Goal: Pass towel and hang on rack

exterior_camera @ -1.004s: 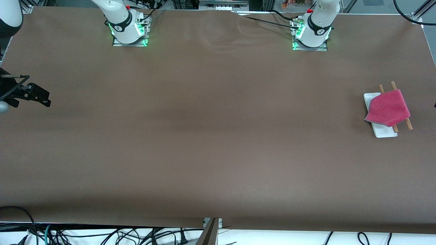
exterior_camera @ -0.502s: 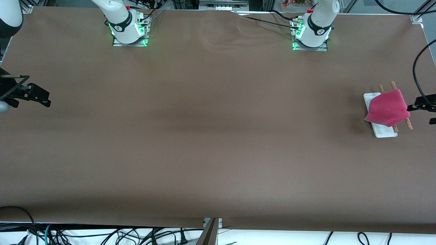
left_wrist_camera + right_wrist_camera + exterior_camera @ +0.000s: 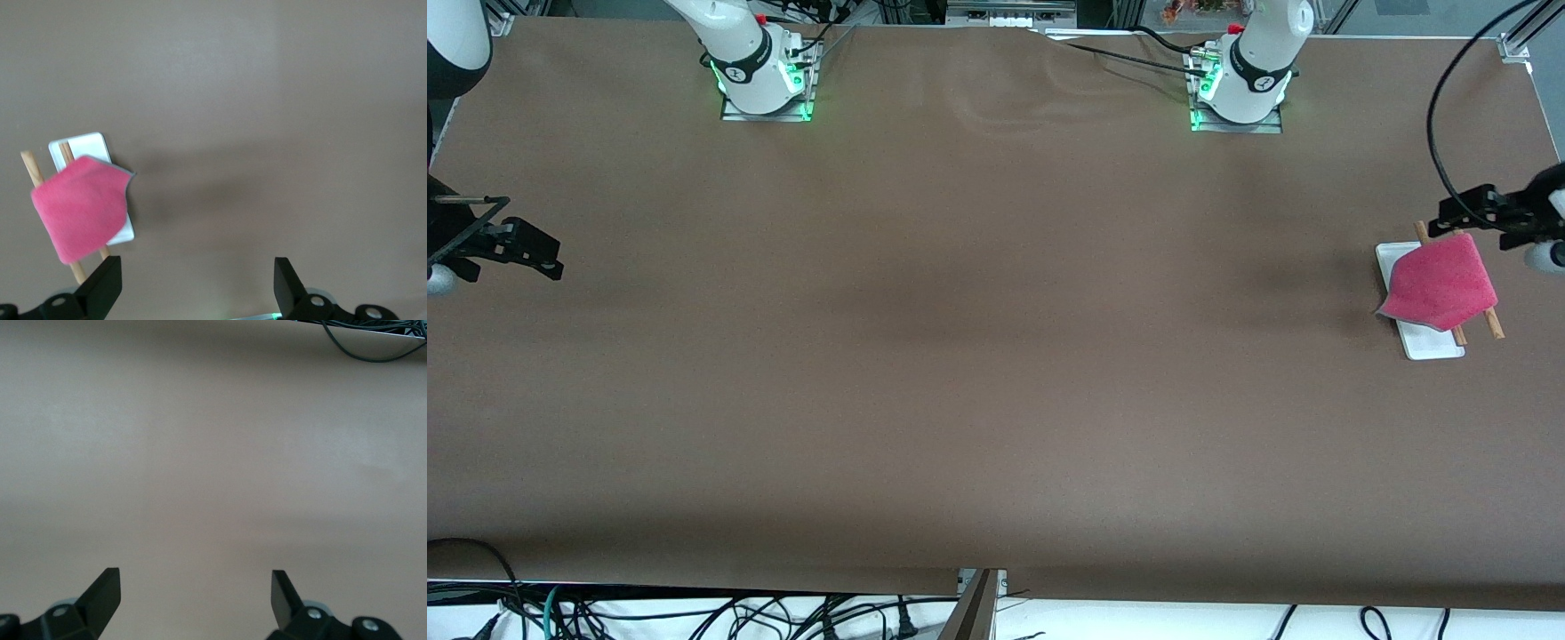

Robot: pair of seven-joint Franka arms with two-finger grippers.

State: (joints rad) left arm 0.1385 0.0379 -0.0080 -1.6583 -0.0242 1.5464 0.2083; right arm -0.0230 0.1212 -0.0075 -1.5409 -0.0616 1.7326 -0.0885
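Left wrist view shows the left pincer (image 3: 193,283) released, holding nothing, up over bare worktop (image 3: 978,356) beside the rack (image 3: 1423,342). Draped across both rods, the towel (image 3: 1440,284) suggests hanging is done; next, I judge, comes retreat. At its own end the right pincer (image 3: 193,593) waits, released. Rack stands near the worktop's edge; wide room elsewhere.

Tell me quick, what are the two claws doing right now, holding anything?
Left gripper: open, empty, up above the pink-red fuzzy towel draped on the wooden-rod rack.
Right gripper: open, empty, waiting over bare table.
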